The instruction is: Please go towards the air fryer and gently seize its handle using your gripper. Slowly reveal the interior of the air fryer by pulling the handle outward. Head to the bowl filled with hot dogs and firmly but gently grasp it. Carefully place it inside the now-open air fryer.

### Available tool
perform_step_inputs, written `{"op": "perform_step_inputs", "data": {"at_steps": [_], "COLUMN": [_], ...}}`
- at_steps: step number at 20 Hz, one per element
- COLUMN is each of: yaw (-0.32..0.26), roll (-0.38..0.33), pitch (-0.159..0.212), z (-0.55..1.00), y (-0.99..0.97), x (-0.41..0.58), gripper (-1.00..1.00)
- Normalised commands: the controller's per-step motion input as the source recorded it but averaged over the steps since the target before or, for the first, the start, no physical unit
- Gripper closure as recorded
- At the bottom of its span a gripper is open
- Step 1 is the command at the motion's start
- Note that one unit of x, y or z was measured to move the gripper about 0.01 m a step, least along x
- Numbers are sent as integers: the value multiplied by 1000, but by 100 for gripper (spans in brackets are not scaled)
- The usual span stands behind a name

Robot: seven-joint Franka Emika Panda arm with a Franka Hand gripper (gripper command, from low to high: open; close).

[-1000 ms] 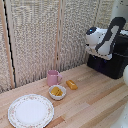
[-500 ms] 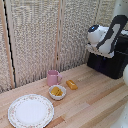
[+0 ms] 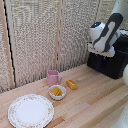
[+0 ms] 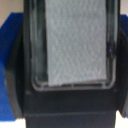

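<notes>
Arm up against the air fryer, bowl waiting on the table.

The gripper [image 3: 100, 51] sits at the front of the black air fryer [image 3: 114, 62]; I cannot tell how its fingers stand. The bowl [image 3: 57, 92] of hot dogs [image 3: 57, 91] rests between the pink mug [image 3: 52, 77] and the plate [image 3: 30, 111].

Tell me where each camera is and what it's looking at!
Exterior view: sits off the arm, looking across the pale wooden table toward a woven screen; it shows the white robot arm's gripper at the big glossy black air fryer, plus a small white bowl, pink mug and patterned plate.
Wrist view: rides on the wrist, close against a black framed window panel; the fingers can't be made out.
Shared: probably the air fryer.
</notes>
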Motion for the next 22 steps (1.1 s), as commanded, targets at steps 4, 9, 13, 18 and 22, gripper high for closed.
{"op": "perform_step_inputs", "data": {"at_steps": [4,9,13,18,22], "yaw": [-116,-108,-81,-21,-25], "roll": [229,132,103,94,77], "pitch": [-3,-50,-52,-57,-85], "z": [439,726,727,753,899], "y": [432,461,506,638,572], "x": [-106,-231,-344,-434,-524], "gripper": [100,100,100,100,100]}}
